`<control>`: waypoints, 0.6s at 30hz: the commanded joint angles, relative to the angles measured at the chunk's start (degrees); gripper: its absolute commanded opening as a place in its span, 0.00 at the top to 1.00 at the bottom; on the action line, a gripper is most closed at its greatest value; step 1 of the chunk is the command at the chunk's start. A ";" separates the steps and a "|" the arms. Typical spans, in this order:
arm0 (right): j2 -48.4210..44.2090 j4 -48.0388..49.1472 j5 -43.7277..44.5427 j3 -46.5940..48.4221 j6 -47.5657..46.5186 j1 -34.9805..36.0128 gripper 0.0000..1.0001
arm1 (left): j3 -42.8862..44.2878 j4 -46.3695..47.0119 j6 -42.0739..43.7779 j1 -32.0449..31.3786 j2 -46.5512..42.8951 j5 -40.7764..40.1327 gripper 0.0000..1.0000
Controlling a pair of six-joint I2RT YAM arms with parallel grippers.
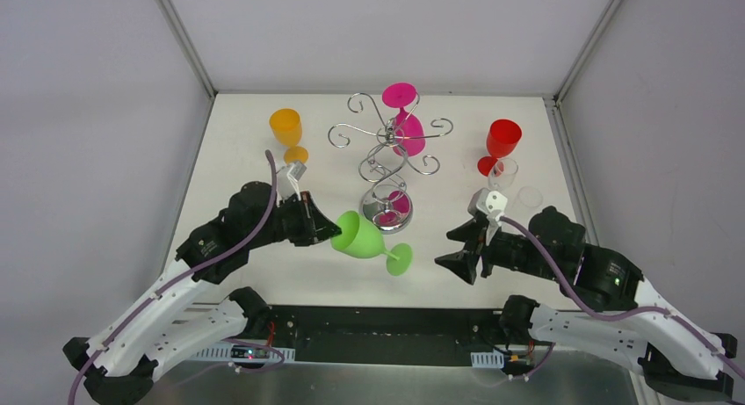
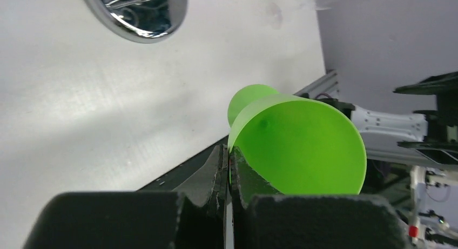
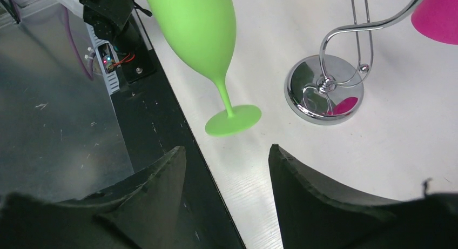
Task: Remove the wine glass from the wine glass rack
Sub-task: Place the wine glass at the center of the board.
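While the left gripper [image 2: 231,162] is pressed together on the rim of the green wine glass [image 1: 358,236], pinching the thin wall of the bowl, the glass hangs tilted off the rack, high over the near part of the table [image 1: 422,291], with its foot [image 3: 233,120] just beside the table's front edge. Close to it, the right gripper [image 3: 227,149] stands spread and empty, aimed at the stem and foot. The job in hand looks like setting this glass down upright, and a rim pinch gives little control over a long, top-heavy shape. The wrist should roll slowly until the foot lies flat, and the landing spot is better chosen further in from the edge. The free gripper could steady the stem, closing gently and low down. The rim should be let go only once the foot sits square. Just beyond stands the round mirrored base [image 3: 324,89] of the wine glass rack [image 1: 387,163], near enough that a swing of the bowl could knock it. Up in the rack's scroll arms a pink wine glass [image 1: 406,124] hangs upside down. Further back an orange glass [image 1: 285,126] and a red glass [image 1: 503,140] stand on the table, well apart from the work.
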 commanded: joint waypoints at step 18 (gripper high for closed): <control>2.45 -1.78 8.90 -0.30 11.40 -0.21 0.39 | 16.80 -20.71 16.56 18.74 13.56 -16.16 1.00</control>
